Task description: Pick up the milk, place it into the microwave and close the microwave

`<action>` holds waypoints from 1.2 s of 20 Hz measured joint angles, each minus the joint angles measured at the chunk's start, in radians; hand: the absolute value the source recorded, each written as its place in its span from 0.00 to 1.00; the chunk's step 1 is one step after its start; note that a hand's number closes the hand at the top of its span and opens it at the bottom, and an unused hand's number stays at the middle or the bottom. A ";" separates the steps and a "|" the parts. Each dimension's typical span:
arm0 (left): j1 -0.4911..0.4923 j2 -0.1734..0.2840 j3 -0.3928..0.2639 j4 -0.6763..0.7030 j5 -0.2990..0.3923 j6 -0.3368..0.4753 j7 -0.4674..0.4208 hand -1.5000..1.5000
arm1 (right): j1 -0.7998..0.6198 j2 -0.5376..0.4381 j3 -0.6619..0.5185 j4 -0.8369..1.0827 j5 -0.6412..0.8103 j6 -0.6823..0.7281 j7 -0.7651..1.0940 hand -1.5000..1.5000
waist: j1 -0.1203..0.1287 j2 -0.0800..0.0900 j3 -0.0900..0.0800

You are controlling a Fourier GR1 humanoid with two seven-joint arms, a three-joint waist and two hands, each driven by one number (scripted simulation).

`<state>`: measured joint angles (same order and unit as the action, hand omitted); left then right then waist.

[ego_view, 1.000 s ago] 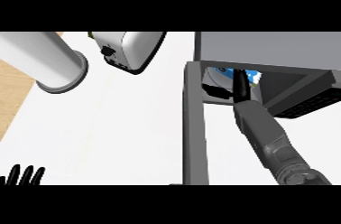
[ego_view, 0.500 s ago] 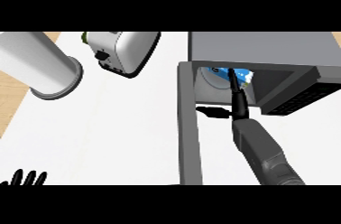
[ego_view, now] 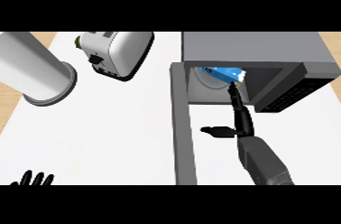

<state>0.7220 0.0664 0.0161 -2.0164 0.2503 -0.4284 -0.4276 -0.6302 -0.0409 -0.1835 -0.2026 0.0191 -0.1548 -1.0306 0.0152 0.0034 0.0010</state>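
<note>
The blue and white milk carton (ego_view: 225, 74) lies inside the grey microwave (ego_view: 256, 47), on its round white turntable (ego_view: 208, 79). The microwave's door (ego_view: 183, 128) stands wide open, swung out toward me at the left of the cavity. My right hand (ego_view: 237, 117) is open, its straight fingers pointing at the carton with the tips close by it and the thumb stuck out to the left. My left hand (ego_view: 33, 179) rests open at the lower left edge, fingers up.
A white toaster (ego_view: 117, 51) sits at the back, left of the microwave. A large white cylinder (ego_view: 33, 72) stands at the far left. The microwave's dark control panel (ego_view: 293, 94) is to the right of the cavity.
The right hand has drawn back out of the cavity toward me, with its fingers straightened off the carton. The milk stays inside. The left hand has moved a little to the right.
</note>
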 measured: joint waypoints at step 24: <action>-0.262 -0.024 -0.250 0.176 -0.330 0.003 0.096 1.00 | 0.545 -0.220 0.000 -0.530 -0.134 0.255 0.062 0.00 | -0.028 -0.007 -0.002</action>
<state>0.4599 0.0425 -0.2340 -1.8407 -0.0798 -0.4251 -0.3320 -0.0848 -0.2611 -0.1832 -0.7323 -0.1146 0.1000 -0.9687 -0.0132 -0.0033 -0.0010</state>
